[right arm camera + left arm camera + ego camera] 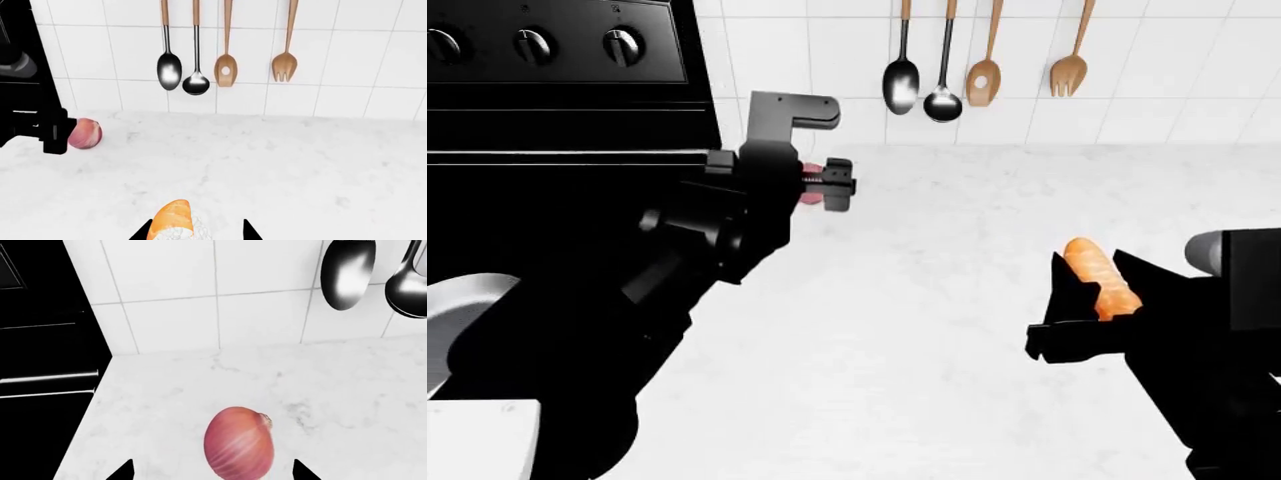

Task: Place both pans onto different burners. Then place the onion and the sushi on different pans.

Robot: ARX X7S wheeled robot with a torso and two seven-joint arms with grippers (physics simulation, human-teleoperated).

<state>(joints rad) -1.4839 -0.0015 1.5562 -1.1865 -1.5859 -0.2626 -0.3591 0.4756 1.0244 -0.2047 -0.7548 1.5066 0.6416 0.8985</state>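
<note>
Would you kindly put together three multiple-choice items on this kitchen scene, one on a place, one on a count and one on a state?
1. Where does the onion lie?
A. on the white counter, beside the black stove
B. inside a pan
C. hanging from the wall

2. How many utensils hang on the tiled wall?
A. two
B. four
C. six

3. How does the left gripper stand to the onion?
A. shut on it and lifted high
B. fingers apart on either side of it
C. far off, over the sushi

Answers:
1 A: the right wrist view shows it resting on the marble counter next to the stove.
2 B: the head view shows a steel spoon, a ladle, a wooden slotted spoon and a wooden fork.
3 B: the left wrist view shows the onion between two separated fingertips.
</note>
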